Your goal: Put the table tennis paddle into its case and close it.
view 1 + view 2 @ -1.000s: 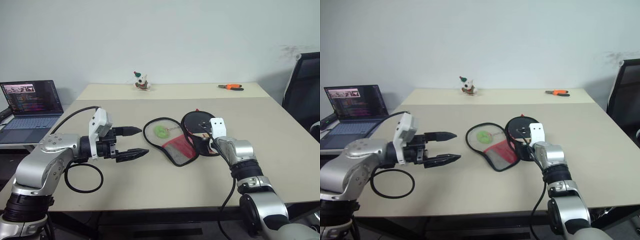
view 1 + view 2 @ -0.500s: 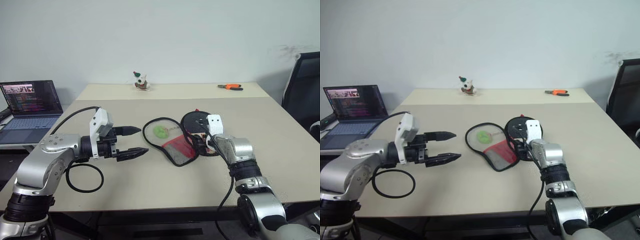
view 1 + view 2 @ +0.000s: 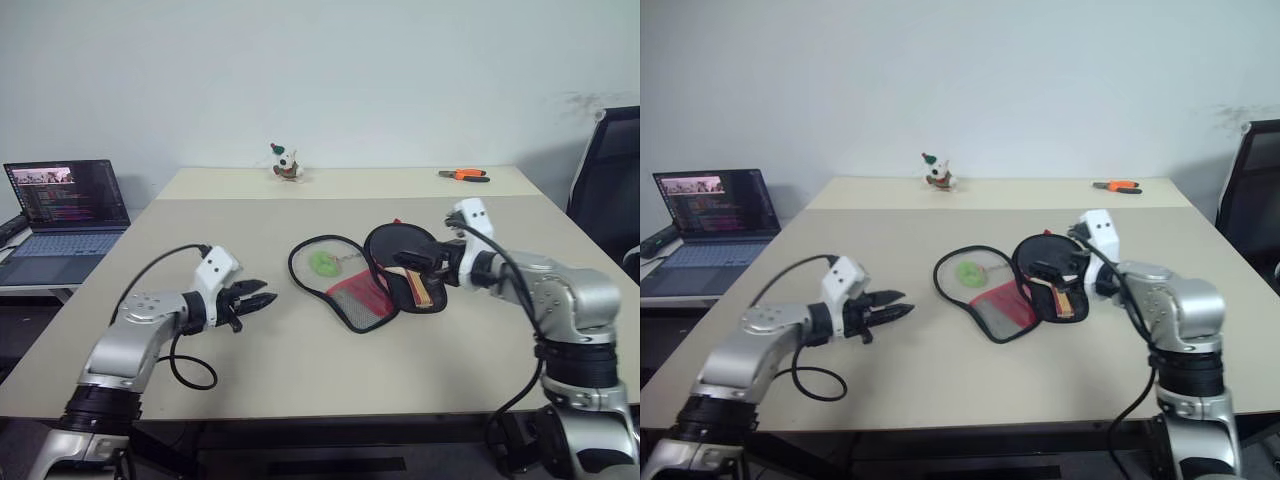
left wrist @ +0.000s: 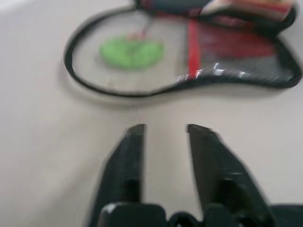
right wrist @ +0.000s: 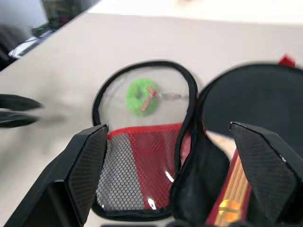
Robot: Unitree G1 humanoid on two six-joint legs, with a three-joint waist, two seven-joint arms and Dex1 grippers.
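Right gripper [image 3: 1065, 270] hangs spread wide, empty, just above my paddle [image 3: 1055, 282], handle toward me; case [image 3: 985, 292] flap lies between it and the narrowly parted left gripper [image 3: 895, 308].

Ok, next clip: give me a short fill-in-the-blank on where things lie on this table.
1. The case lies ____ on the table.
2. The paddle rests in the case half nearer the ____ gripper.
3. The pliers have ____ handles.
4. The open laptop stands on the robot's ____ side.

Missing words: open; right; orange; left
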